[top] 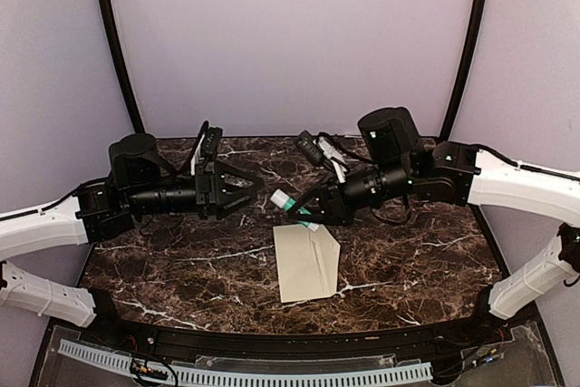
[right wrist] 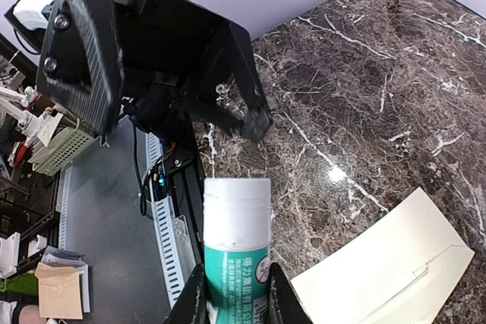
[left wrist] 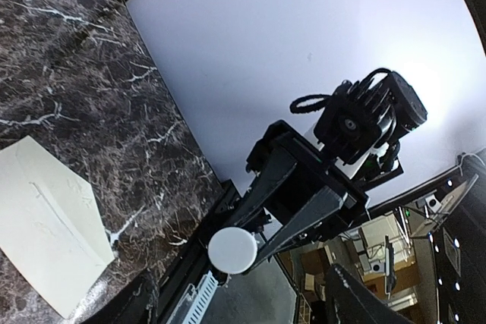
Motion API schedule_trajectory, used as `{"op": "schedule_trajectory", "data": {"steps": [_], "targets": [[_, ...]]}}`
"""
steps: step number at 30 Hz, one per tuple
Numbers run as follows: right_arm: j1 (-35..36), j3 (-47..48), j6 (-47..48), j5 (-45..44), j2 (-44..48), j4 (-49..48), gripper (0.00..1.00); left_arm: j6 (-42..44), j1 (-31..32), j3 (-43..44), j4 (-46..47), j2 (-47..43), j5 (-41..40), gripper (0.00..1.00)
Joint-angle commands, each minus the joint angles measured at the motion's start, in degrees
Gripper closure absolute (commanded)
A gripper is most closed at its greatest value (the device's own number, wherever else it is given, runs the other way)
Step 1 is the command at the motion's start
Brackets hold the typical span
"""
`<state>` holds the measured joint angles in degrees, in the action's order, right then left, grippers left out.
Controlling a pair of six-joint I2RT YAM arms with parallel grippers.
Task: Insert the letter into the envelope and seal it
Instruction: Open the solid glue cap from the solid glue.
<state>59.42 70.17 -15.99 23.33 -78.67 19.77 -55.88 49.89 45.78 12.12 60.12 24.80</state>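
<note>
The envelope [top: 304, 265] lies flat on the dark marble table [top: 181, 260] at the middle, its triangular flap open toward the right. It also shows in the left wrist view [left wrist: 45, 218] and the right wrist view [right wrist: 387, 263]. No separate letter sheet is in view. My right gripper [top: 305, 210] is shut on a green glue stick with a white cap [top: 285, 200], held above the table just beyond the envelope, cap pointing left. The stick shows at the bottom middle of the right wrist view [right wrist: 236, 240]. My left gripper [top: 256, 195] is open and empty, facing the cap [left wrist: 233, 250] a short way off.
The table's near edge carries a perforated white rail [top: 245, 373]. Curved black poles [top: 118, 52] stand at the back corners against pale walls. Both arms hover above the table's back half.
</note>
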Motion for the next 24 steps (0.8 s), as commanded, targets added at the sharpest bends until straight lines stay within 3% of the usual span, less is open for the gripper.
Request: {"op": "schedule_trajectory", "data": {"steps": [1, 12, 19, 24], "targets": [[2.2, 2.9, -0.5, -0.3, 0.0, 0.8, 1.0, -1.1, 4.2, 2.4, 3.9, 2.4, 0.4, 0.25], [3.2, 4.4, 1.1, 0.7, -0.6, 3.0, 1.0, -2.4, 6.7, 3.2, 4.2, 6.6, -0.7, 0.29], [3.2, 5.7, 2.7, 0.9, -1.5, 5.3, 1.0, -2.6, 7.1, 4.6, 5.3, 8.3, -0.7, 0.5], [3.2, 5.6, 3.1, 0.2, -1.5, 5.9, 1.0, -3.1, 7.1, 4.7, 6.0, 8.6, -0.5, 0.71]]}}
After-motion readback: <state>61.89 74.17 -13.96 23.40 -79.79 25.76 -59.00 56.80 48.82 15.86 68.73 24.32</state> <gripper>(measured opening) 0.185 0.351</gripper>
